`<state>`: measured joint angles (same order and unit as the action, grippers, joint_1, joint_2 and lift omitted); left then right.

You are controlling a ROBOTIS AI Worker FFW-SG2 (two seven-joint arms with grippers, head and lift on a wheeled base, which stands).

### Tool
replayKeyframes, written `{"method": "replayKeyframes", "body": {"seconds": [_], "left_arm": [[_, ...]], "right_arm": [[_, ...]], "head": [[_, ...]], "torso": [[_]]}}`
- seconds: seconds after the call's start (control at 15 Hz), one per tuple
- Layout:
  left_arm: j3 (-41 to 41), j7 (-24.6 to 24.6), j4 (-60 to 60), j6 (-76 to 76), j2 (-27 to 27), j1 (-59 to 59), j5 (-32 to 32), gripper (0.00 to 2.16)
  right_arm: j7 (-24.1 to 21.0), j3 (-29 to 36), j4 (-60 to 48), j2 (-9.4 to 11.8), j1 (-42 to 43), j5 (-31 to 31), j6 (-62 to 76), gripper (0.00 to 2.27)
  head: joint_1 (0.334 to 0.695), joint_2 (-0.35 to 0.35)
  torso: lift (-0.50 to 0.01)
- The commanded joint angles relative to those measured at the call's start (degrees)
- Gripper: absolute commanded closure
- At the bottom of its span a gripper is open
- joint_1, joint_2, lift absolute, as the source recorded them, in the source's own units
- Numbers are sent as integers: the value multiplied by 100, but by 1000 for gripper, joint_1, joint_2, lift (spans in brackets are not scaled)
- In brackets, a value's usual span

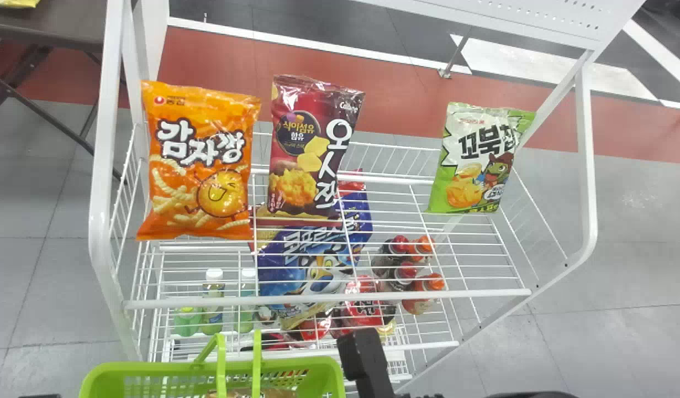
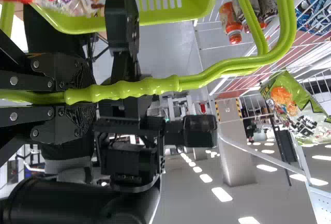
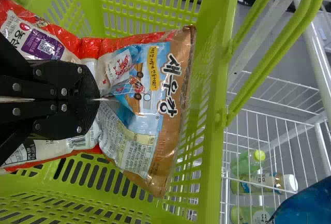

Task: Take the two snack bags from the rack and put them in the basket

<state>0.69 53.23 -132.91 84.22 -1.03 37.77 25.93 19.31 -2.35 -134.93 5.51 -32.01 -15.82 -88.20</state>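
At the head view's bottom edge, part of my right gripper shows beside the green basket. The right wrist view has that gripper inside the basket, shut on a red, blue and brown snack bag. A red-and-white bag portion lies under the gripper; whether it is a second bag I cannot tell. My left gripper is shut on the basket handle. On the rack are an orange bag, a dark red bag and a green bag.
The rack's lower level holds a blue bag, red-and-orange-capped bottles and green bottles. White side frames rise left and right of the rack. A dark table stands at the back left.
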Motion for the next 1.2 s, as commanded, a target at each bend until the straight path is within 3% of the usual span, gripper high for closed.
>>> {"method": "replayKeyframes", "body": {"seconds": [0.0, 0.07, 0.6, 0.87, 1.13], "left_arm": [[37, 3, -7, 29, -3, -6, 0, 1571], [46, 3, -7, 47, -12, -15, 0, 1571], [-42, -41, -7, 135, -29, -103, 9, 1571], [-69, -32, -7, 135, -47, -15, 0, 1571], [-69, -23, -7, 117, -56, 73, -18, 1571]], "right_arm": [[-86, -46, 46, 2, 143, 88, -188, 134], [-77, 15, -7, 11, 213, 115, -188, -2], [64, 1000, -1000, 46, 29, 79, 53, 83], [46, 1527, -314, 2, 73, 229, 4078, 87], [-68, 2125, 450, -41, 767, 220, 5238, 87]], "head": [[695, -350], [695, -350], [695, -350], [695, -350], [695, -350]], "torso": [[-10], [-10], [-10], [-10], [-10]]}}
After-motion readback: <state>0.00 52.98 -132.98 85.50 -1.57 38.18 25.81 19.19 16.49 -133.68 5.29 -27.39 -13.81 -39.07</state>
